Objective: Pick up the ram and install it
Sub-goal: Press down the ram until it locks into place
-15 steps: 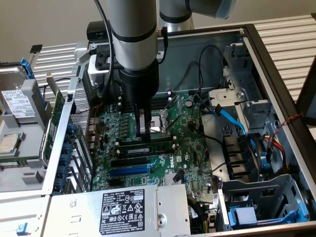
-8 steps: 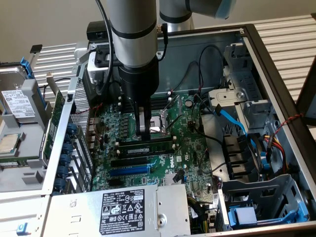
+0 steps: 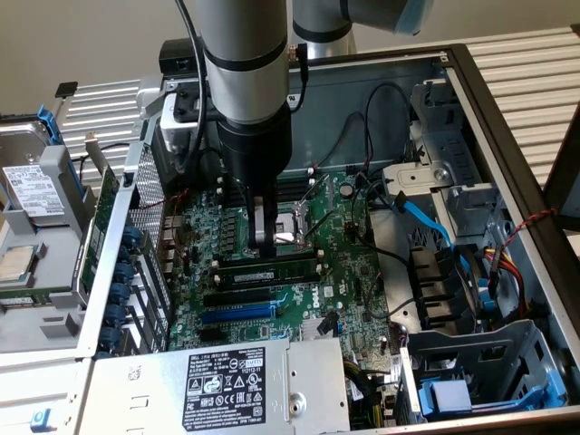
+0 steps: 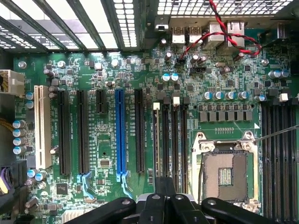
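Note:
The ram, a thin green stick with a white label, stands on edge in one of the black memory slots on the motherboard. My gripper hangs straight down over the stick's middle, fingers shut together, tips at or just above its top edge; whether they touch it I cannot tell. In the wrist view the ram appears edge-on as a pale line in its slot, beside several other dark memory slots. There the gripper is shut, with nothing between its fingers.
A blue expansion slot lies beside the memory slots, and the open CPU socket is on their other side. A power supply, drive cages, a blue cable and red-black wires crowd the case.

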Controlling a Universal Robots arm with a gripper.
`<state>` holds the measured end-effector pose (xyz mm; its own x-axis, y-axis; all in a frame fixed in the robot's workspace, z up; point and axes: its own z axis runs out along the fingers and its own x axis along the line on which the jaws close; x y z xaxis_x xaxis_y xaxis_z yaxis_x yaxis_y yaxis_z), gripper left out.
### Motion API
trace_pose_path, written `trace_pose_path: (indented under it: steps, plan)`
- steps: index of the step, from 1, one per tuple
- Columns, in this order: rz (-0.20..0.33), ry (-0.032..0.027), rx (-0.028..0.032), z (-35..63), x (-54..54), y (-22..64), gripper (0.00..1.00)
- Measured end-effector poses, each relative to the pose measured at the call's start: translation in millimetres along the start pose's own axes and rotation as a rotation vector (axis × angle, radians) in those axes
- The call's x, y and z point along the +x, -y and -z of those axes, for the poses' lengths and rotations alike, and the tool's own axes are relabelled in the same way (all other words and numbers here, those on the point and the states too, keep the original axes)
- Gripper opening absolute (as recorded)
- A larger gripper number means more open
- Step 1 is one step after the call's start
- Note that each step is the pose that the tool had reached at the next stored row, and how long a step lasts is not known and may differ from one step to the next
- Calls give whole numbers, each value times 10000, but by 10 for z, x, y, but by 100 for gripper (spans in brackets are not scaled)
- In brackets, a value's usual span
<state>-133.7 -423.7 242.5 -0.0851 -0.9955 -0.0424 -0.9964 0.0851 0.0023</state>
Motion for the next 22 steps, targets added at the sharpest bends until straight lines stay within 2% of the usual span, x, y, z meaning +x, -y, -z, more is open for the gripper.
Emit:
trace_pose_path:
  steps: [7,11,14,16,19,22]
  plan:
    - [-882,-2,15,-1,0,-1,11]
    - [-1251,-17,-53,-2,0,-1,11]
    - [-1531,-32,-73,-2,0,-1,11]
    - [-1734,-50,-61,-3,0,0,11]
    - [-2032,-112,-39,-2,0,-1,11]
    - [-2343,-150,-21,-2,1,-1,11]
